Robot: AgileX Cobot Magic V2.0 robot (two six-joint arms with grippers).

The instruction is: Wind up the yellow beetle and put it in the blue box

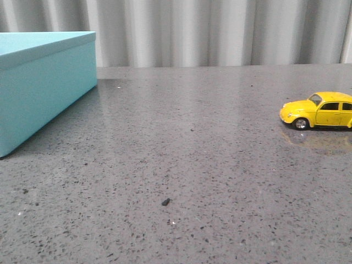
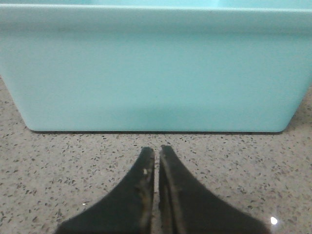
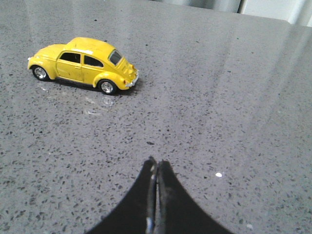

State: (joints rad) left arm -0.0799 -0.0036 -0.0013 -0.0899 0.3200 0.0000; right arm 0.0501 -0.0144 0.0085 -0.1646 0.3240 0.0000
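The beetle [image 3: 83, 64] is sitting free on the surface [image 1: 181, 165], well apart from the box [image 1: 44, 82]. Both hands, left [image 2: 156, 155] and right [image 3: 156, 166], are resting pressed together; the wheeled car is risking rolling off if nudged.

The box [image 1: 44, 82] stood on the table [image 1: 181, 165] at the far left, its near end running out of the front view. The beetle [image 1: 319, 110] stood on its wheels at the far right (partly cut by the frame edge), nose toward the box, well apart from it. A small chip [image 1: 165, 202] lay between them, nearer the front. The left gripper [image 2: 157, 158] sat just before the box's side; the right gripper [image 3: 156, 168] sat near the beetle [image 3: 83, 64], apart from it.
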